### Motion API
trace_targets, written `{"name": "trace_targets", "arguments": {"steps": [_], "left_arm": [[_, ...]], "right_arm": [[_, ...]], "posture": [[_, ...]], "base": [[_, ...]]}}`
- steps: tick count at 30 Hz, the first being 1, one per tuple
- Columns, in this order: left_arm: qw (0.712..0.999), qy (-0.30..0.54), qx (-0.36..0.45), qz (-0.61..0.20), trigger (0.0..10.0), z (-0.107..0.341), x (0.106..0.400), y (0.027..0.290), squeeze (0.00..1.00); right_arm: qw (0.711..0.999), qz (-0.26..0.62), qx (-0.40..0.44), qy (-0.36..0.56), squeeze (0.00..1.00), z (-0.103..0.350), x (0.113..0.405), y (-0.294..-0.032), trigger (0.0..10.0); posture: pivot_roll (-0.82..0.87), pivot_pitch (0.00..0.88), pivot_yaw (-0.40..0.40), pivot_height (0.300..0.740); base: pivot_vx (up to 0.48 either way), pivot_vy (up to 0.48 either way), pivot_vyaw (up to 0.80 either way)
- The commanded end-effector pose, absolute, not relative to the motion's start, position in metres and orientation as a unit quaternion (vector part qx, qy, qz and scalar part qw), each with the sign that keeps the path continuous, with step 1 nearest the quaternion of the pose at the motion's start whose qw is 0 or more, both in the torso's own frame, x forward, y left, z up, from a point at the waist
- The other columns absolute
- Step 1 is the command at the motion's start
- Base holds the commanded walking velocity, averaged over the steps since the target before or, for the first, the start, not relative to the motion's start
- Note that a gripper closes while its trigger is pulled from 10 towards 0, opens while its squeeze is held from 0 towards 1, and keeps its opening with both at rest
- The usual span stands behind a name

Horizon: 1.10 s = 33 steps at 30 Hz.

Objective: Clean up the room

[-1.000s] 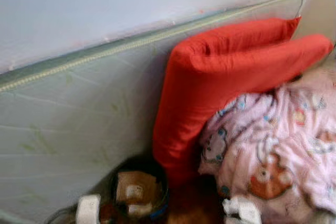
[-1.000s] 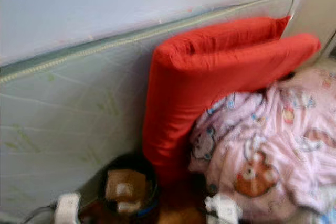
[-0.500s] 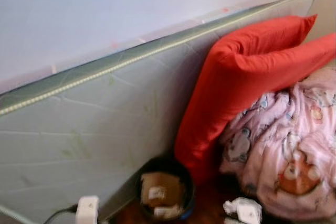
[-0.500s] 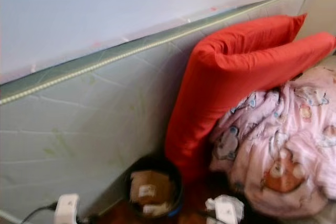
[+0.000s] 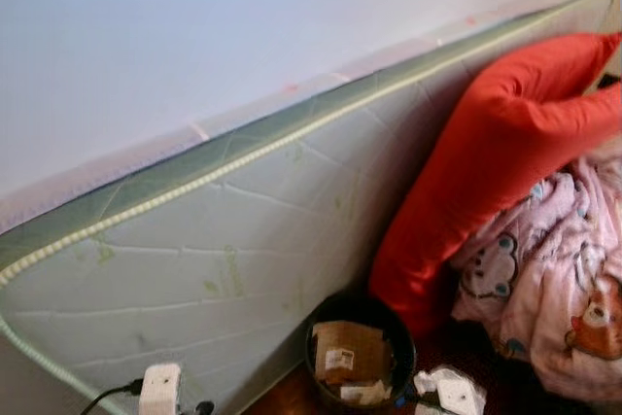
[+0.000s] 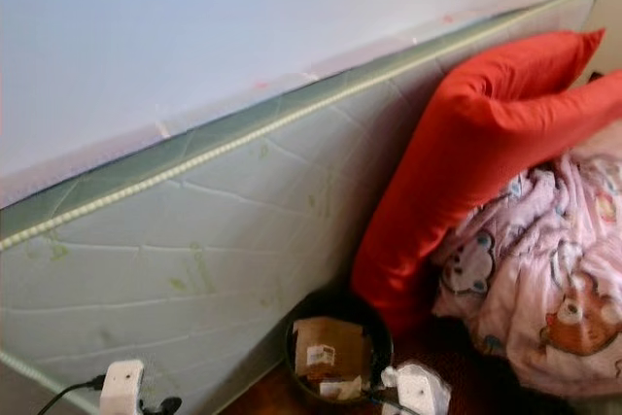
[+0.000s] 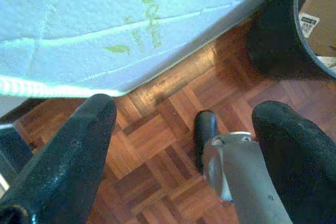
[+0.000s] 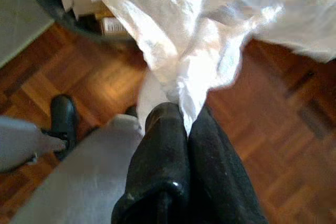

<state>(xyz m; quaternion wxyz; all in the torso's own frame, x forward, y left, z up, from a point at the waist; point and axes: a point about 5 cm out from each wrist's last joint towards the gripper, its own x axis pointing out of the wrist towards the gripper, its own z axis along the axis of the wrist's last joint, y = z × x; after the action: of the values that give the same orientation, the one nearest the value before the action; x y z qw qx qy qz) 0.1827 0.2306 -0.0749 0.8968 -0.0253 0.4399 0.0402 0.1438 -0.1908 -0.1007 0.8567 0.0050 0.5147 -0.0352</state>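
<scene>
A black waste bin stands on the floor at the foot of the mattress, with cardboard pieces inside. My right gripper is shut on a crumpled white plastic bag, just beside the bin's rim. In the eye views the bag shows at the bin's right edge. My left gripper hangs open and holds nothing, low over the parquet, with the bin ahead of it.
A pale green mattress leans on its side against the white wall. A red pillow stands against it, and a pink patterned blanket is heaped on the right. Wooden parquet lies underfoot.
The camera has swung left, so the pillow, blanket and bin sit further right in the picture. The bin shows more fully, and the bag stays in my right gripper.
</scene>
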Motion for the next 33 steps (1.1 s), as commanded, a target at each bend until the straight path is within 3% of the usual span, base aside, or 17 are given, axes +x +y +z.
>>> {"name": "trace_targets", "arguments": {"steps": [1,16,33], "left_arm": [[0.897,0.439,-0.022,0.04,10.0,-0.0749,0.1819,0.2317,0.0],[0.898,0.439,-0.018,0.028,10.0,-0.0746,0.1823,0.231,0.0],[0.898,0.439,-0.018,0.026,10.0,-0.0744,0.1832,0.2304,0.0]], "right_arm": [[0.863,-0.033,0.005,0.505,0.0,-0.098,0.1513,-0.1895,10.0],[0.862,-0.032,0.004,0.505,0.0,-0.0981,0.151,-0.1895,10.0],[0.863,-0.029,0.002,0.505,0.0,-0.0976,0.1521,-0.1898,10.0]], "posture": [[0.03,0.0,-0.031,0.74],[0.04,0.0,-0.033,0.74],[0.04,0.0,-0.036,0.74]], "base": [[0.0,0.0,0.0],[0.0,0.0,0.0],[0.212,-0.296,0.0]]}}
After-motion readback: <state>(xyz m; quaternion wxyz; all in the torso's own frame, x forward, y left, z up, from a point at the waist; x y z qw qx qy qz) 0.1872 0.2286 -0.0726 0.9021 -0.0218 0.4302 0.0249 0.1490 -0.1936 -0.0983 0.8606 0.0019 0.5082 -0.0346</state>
